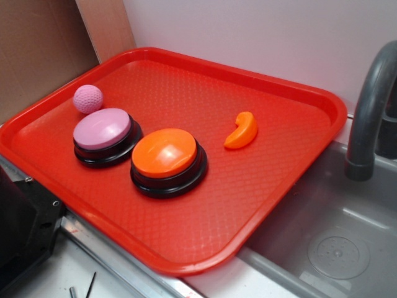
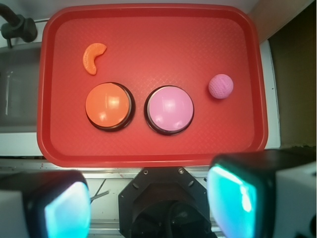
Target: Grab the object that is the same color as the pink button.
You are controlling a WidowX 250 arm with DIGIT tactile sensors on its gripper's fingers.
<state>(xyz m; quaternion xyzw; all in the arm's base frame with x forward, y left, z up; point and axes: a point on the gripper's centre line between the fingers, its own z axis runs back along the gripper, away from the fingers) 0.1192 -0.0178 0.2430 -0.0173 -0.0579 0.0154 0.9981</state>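
Your hand (image 2: 148, 206) hangs open, well back from the tray (image 2: 148, 29). Go for the pink ball (image 2: 221, 86), just beside the pink button (image 2: 170, 109). It is probably light, firm and roll-prone; pinch across its middle.

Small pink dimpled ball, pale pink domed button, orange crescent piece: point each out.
Small pink dimpled ball (image 2: 221, 86), wrist view, centre of its surface.
Pale pink domed button (image 2: 171, 108), wrist view, middle of dome.
Orange crescent piece (image 1: 242, 131), exterior view, mid-curve.
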